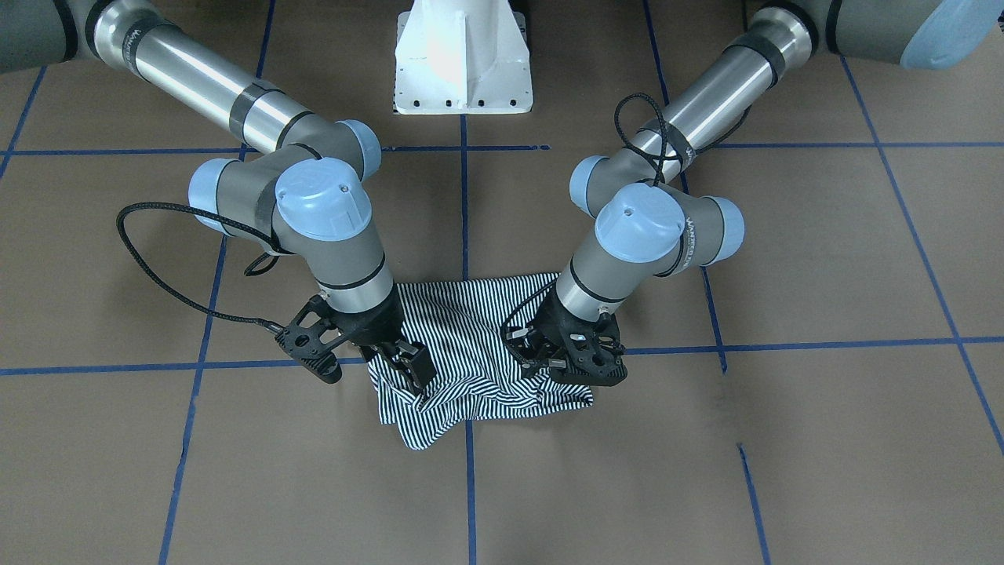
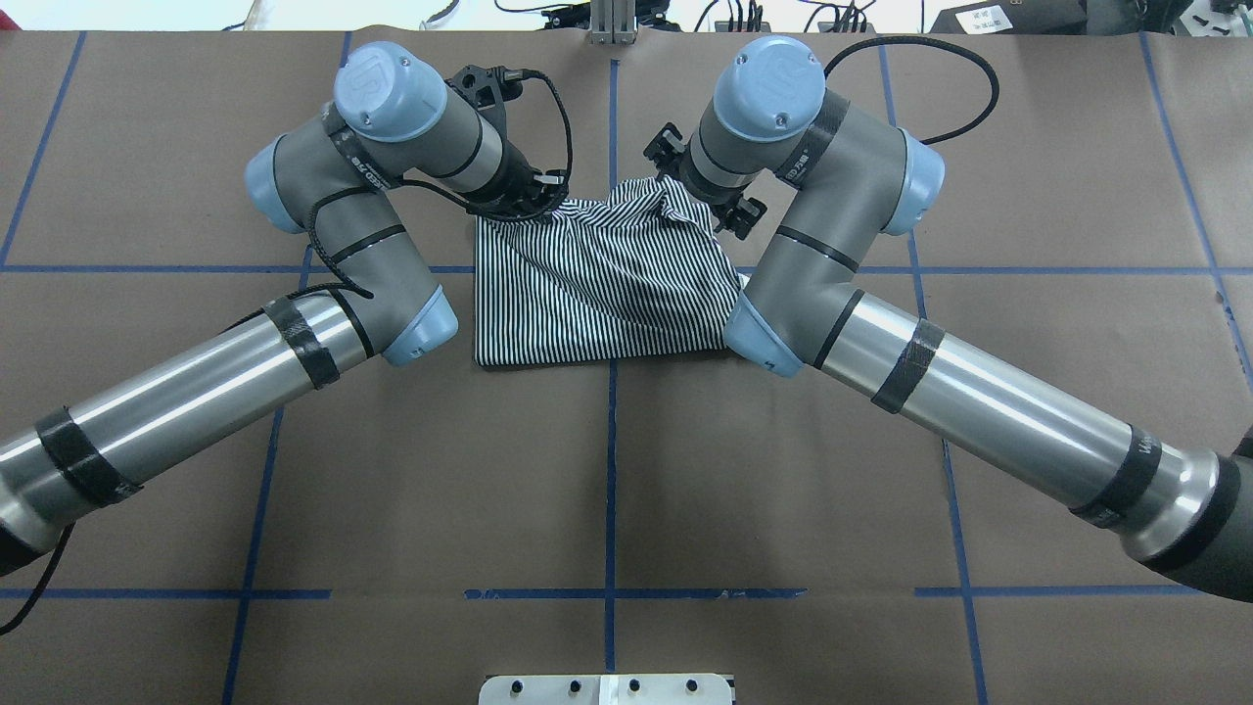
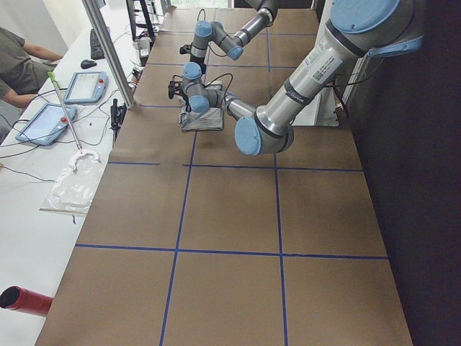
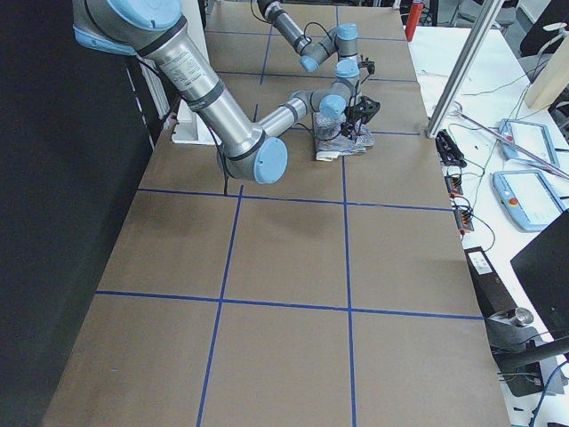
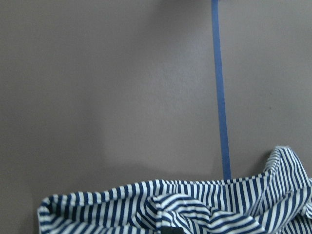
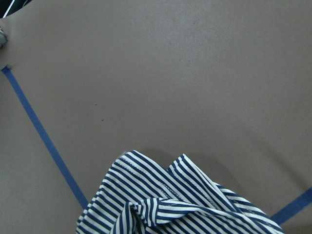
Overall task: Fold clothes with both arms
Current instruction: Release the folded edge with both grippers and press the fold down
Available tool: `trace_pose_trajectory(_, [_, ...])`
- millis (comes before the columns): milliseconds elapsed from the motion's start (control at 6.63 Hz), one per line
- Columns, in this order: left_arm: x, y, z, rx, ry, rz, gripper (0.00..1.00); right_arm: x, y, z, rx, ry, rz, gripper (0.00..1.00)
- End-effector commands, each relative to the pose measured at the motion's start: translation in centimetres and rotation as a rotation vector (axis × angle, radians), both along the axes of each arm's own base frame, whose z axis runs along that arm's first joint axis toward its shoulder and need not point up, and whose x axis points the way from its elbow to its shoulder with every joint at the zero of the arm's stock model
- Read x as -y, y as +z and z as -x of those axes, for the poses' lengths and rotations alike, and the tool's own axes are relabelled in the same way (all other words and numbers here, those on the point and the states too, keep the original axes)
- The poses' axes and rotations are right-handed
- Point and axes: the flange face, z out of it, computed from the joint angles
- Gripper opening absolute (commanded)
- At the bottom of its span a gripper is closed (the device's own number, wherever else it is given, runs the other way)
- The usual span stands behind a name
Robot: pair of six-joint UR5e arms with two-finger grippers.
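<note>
A crumpled navy-and-white striped shirt [image 1: 471,345] lies on the brown desk [image 1: 784,439] marked with blue tape lines. The black right end effector [image 1: 414,378] hovers over its bunched edge, fingers wide open above the fabric. The black left end effector [image 1: 558,362] sits on the opposite edge, its grip unclear.

The table [image 2: 607,470] is covered with brown paper, which is divided into large rectangles by lines of blue tape [image 2: 611,460]. A striped polo shirt [image 2: 597,284] is laid directly on it, across one of these tape lines, near the edge away from the robot. The shirt's near edge is spread flat, while its far edge is bunched and rumpled. A white pedestal base [image 1: 463,59] is mounted at the robot's side of the table. At one far corner, a red cylinder [image 3: 25,300] is seen by the table's edge.
</note>
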Motion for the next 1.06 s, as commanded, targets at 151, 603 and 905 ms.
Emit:
trace_pose_trajectory(151, [-1.5, 1.6, -0.4, 0.027, 0.017, 0.019, 0.00, -0.3, 0.1, 0.4, 0.000, -0.006, 0.001, 1.00])
trace_pose_trajectory(603, [-0.7, 3.5, -1.0, 0.073, 0.039, -0.014, 0.00, -1.4, 0.0, 1.7, 0.002, -0.021, 0.006, 1.00])
trace_pose_trajectory(905, [1.9, 4.1, 1.0, 0.095, -0.007, -0.041, 0.00, -1.6, 0.2, 1.7, 0.001, -0.023, 0.007, 1.00])
